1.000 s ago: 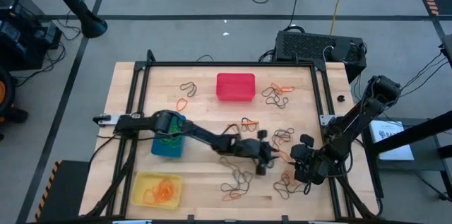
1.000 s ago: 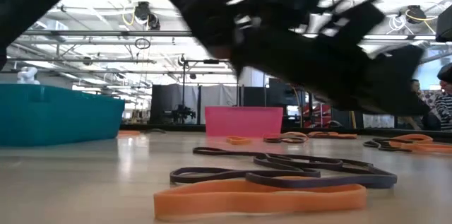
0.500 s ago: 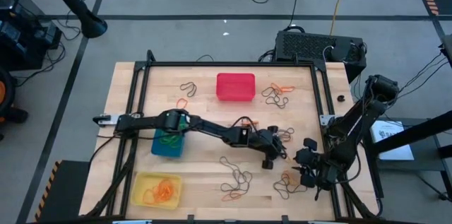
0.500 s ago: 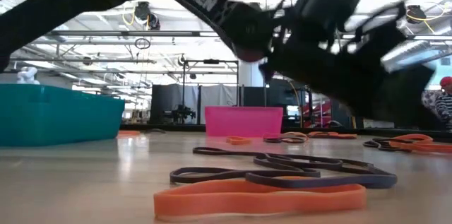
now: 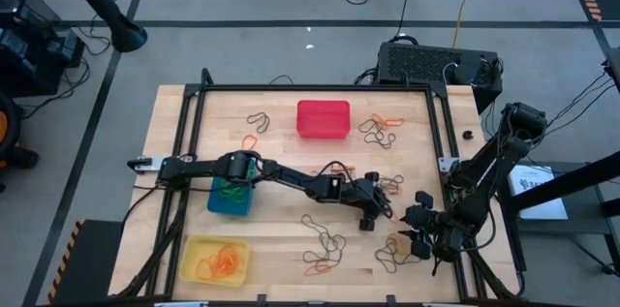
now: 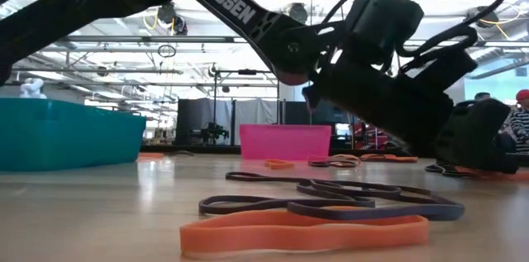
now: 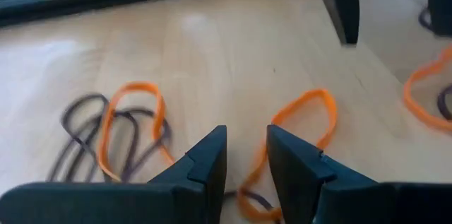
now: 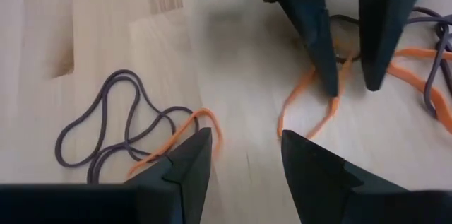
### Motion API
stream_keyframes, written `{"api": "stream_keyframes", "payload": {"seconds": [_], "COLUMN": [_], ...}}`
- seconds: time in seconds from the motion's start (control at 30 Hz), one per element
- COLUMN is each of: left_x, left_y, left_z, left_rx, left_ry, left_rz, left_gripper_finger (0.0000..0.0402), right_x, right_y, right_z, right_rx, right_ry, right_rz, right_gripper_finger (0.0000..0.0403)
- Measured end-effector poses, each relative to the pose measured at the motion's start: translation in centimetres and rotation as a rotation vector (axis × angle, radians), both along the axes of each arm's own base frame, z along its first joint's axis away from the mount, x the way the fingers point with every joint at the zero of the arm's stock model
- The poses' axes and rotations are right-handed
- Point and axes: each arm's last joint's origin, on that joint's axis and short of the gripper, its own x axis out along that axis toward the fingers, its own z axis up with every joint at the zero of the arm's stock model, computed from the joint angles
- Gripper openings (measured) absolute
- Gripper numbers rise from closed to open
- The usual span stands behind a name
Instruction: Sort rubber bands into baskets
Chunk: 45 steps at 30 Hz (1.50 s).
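The table (image 5: 174, 118) carries three baskets: one (image 5: 323, 119) at the far middle, one (image 5: 231, 193) at the left under the left arm, and one (image 5: 215, 260) at the near left corner, the last two with rubber bands in them. Loose rubber bands (image 5: 325, 247) lie scattered over the middle and right of the table, between the baskets and the right edge. The left gripper (image 5: 373, 212) reaches across to the right of centre, with the right gripper (image 5: 415, 229) just beside it, nearer the right edge.
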Motion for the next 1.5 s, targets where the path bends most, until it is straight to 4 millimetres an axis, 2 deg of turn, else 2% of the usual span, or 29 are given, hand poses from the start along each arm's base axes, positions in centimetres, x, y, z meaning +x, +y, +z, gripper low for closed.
{"api": "stream_keyframes", "payload": {"seconds": [0.23, 0.43, 0.53, 0.67, 0.77, 0.93, 1.03, 1.17, 1.33, 1.5], "left_x": [-0.2, -0.1, -0.1, -0.2, -0.2, -1.0, -2.4, -5.5, -10.8, -16.6], "left_y": [-0.1, -0.1, -0.1, -0.2, -0.7, -2.4, -3.5, -5.0, -7.4, -9.9], "left_z": [-0.2, -0.2, -0.1, 0.2, 1.8, 6.4, 8.6, 11.5, 13.8, 15.4], "left_rx": [-0.028, -0.010, -0.008, -0.007, -0.002, 0.069, 0.162, 0.257, 0.213, 0.175], "left_ry": [0.039, 0.032, 0.028, 0.024, 0.000, -0.038, 0.062, 0.267, 0.598, 0.907], "left_rz": [-0.057, -0.023, -0.020, -0.018, -0.027, -0.065, -0.039, 0.002, 0.080, 0.256], "left_gripper_finger": [0.0109, 0.0104, 0.0078, 0.0016, 0.0008, 0.0004, 0.0004, 0.0003, 0.0003, 0.0003], "right_x": [0.0, 0.1, 0.1, 0.1, 0.1, 0.2, 0.2, 0.4, 0.9, 1.4], "right_y": [0.0, 0.0, 0.0, 0.0, 0.0, 0.0, 0.0, 0.3, 1.0, 1.9], "right_z": [0.0, 0.1, 0.1, 0.1, 0.1, 0.1, 0.2, 0.0, -0.6, -1.5], "right_rx": [0.001, -0.018, -0.018, -0.018, -0.018, -0.023, -0.033, -0.030, -0.051, -0.070], "right_ry": [-0.011, -0.042, -0.042, -0.042, -0.043, -0.059, -0.081, -0.092, -0.113, -0.128], "right_rz": [-0.003, -0.016, -0.016, -0.016, -0.016, -0.023, -0.025, -0.019, 0.024, 0.076], "right_gripper_finger": [0.0165, 0.0165, 0.0165, 0.0165, 0.0165, 0.0165, 0.0165, 0.0165, 0.0165, 0.0165]}}
